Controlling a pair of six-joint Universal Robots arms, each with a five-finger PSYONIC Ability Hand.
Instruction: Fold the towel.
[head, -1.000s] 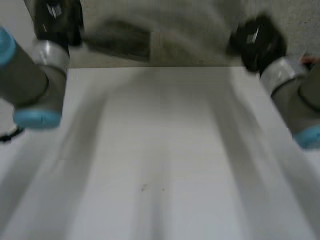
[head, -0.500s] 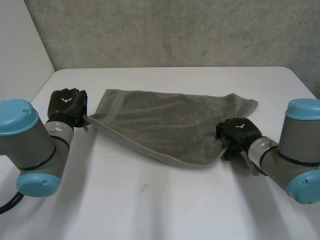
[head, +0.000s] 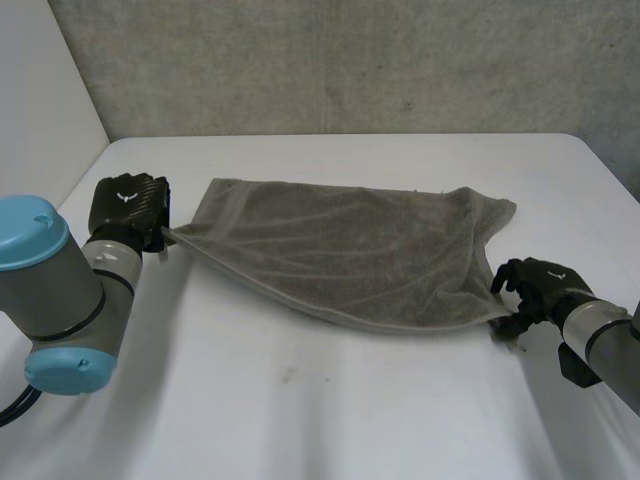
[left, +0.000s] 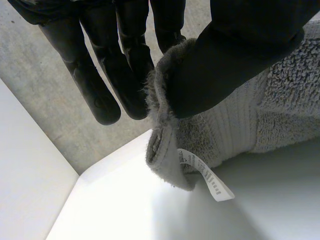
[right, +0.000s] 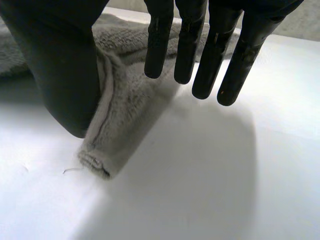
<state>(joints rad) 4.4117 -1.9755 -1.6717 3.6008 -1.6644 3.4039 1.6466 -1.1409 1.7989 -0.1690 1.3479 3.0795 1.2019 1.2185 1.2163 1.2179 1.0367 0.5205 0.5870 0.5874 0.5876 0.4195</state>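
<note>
Soft, even light from above fills the head view; the white table (head: 330, 420) is bright without hard glare, the grey towel (head: 350, 255) lays only a thin, soft-edged shadow along its near edge, and the concrete wall (head: 350, 60) behind is evenly lit, a little dimmer than the table. In the left wrist view the table below the towel's corner is almost washed out (the brightest patch of all), with grey shade under the towel; in the right wrist view the table is bright too.
</note>
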